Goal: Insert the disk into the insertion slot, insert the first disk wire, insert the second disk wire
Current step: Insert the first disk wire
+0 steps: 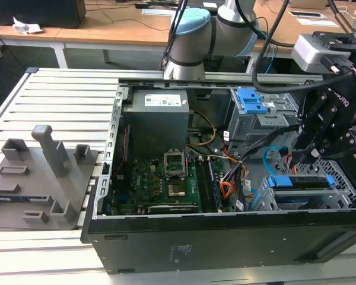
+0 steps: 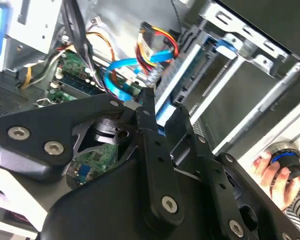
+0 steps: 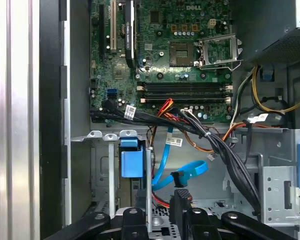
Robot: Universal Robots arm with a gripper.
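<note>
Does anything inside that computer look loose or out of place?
Yes. A blue cable curls loose in the first wrist view, near the gripper; its black plug end seems connected to nothing.

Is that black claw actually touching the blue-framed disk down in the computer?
No. In the exterior view the gripper sits clear of the disk, and a gap shows between them.

Arm [image 1: 196,35]: one, silver with pale blue joint caps, elbow at the exterior view's top centre. Gripper [image 1: 304,155]: black, bar-linked, angled downward at the exterior view's right; seen from behind in both wrist views.
</note>
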